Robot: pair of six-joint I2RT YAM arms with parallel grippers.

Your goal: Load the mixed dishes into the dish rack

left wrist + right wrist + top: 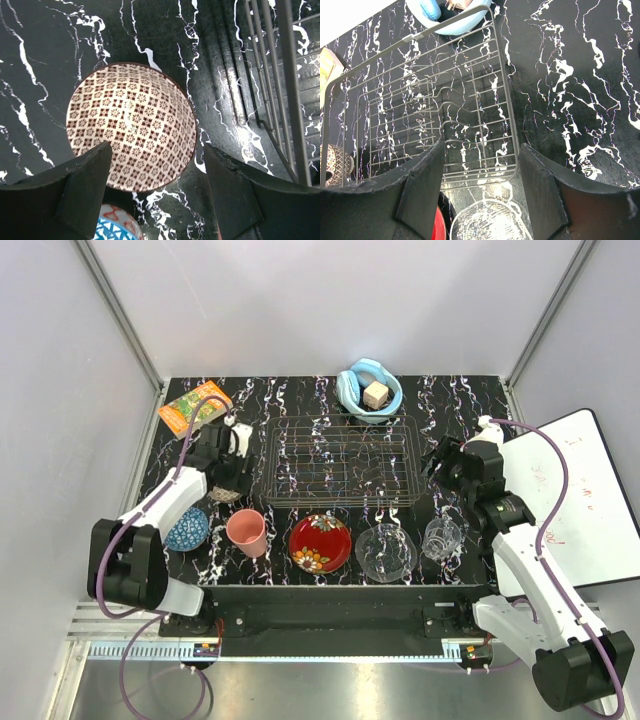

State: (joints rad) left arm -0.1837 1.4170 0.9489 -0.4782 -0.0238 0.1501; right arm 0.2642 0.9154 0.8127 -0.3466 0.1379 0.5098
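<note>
Both arms extended, left tool (157,156) and right tool (481,150) jaws spread.

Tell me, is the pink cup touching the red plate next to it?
Apart. The top view shows a strip of bare black table between the pink cup and the red plate.

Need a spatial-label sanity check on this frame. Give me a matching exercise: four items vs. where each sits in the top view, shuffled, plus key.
Things:
1. pink cup
2. red floral plate
3. clear glass cup
4. light-blue bowl

Places (top view):
A. behind the dish rack, on the far side
B. right end of the near row
C. between the pink cup and the clear glass bowl
D. between the small blue patterned bowl and the red floral plate

Pairs: 1-D, 2-C, 3-B, 4-A
</note>
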